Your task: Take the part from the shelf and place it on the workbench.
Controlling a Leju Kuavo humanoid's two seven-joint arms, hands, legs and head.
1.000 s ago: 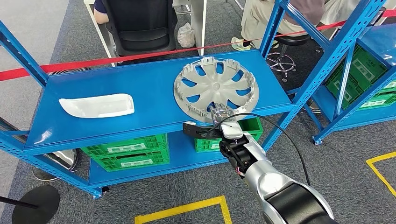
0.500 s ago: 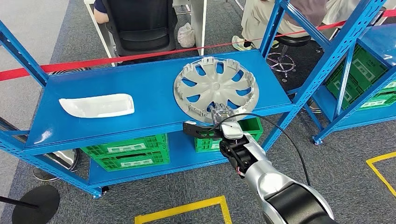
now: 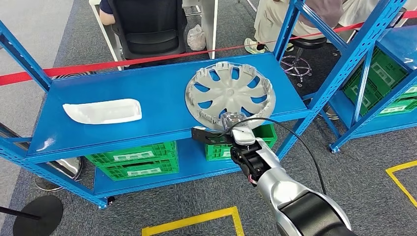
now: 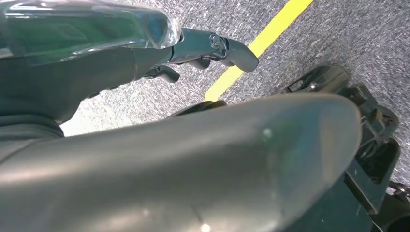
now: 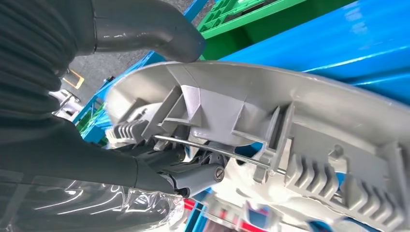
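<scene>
Right hand (image 3: 232, 121) gripped the hubcap (image 3: 230, 93) at its 6 o'clock rim; I noted the disc extended toward 12 o'clock over the shelf (image 3: 123, 88). Left hand (image 4: 212, 48) held nothing, fingers loosely curled.

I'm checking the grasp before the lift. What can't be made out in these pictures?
- Head view: right hand fingers over the hubcap rim, hidden by the hand itself.
- Right wrist view: hubcap cut off by edges; far parts blurred.
- Left wrist view: left hand mostly hidden by a dark body part.
</scene>
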